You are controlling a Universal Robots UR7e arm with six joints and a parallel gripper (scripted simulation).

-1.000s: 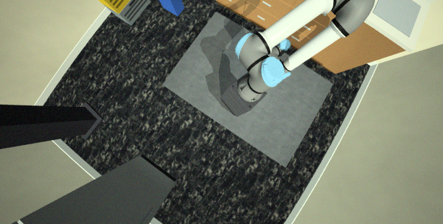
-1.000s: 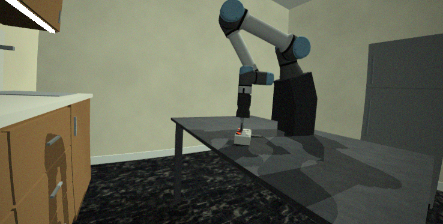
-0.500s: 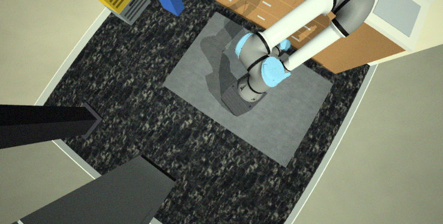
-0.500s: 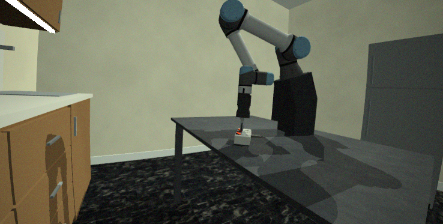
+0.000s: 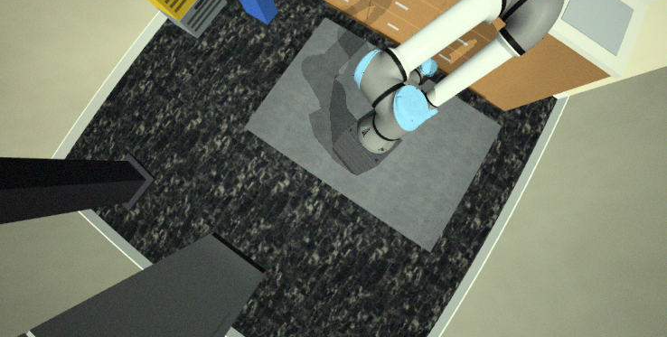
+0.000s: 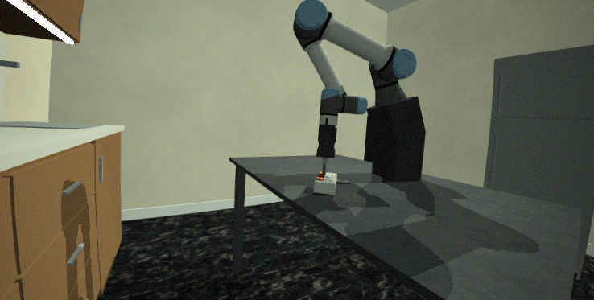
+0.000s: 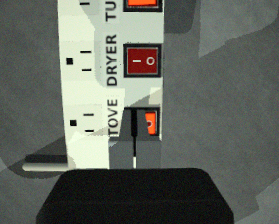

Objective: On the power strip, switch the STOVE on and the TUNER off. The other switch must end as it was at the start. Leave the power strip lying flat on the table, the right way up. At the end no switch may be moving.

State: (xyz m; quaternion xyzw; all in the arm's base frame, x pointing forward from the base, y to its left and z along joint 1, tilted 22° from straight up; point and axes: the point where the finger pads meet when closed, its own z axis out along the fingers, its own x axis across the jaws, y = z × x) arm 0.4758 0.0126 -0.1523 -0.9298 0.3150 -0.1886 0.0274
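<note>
A white power strip lies flat on the grey table; in the exterior view it shows as a small white block. It has three red rocker switches in a row. The DRYER switch is dark red. The STOVE switch glows orange and is partly hidden by my fingers. My gripper is shut and empty, its tips on the STOVE switch. In the exterior view the gripper points straight down onto the strip. In the top view the arm hides the strip.
The strip's cable stub sticks out sideways by its STOVE end. The arm's dark pedestal stands on the table behind the strip. Wooden cabinets stand at the left, a dark cupboard at the right.
</note>
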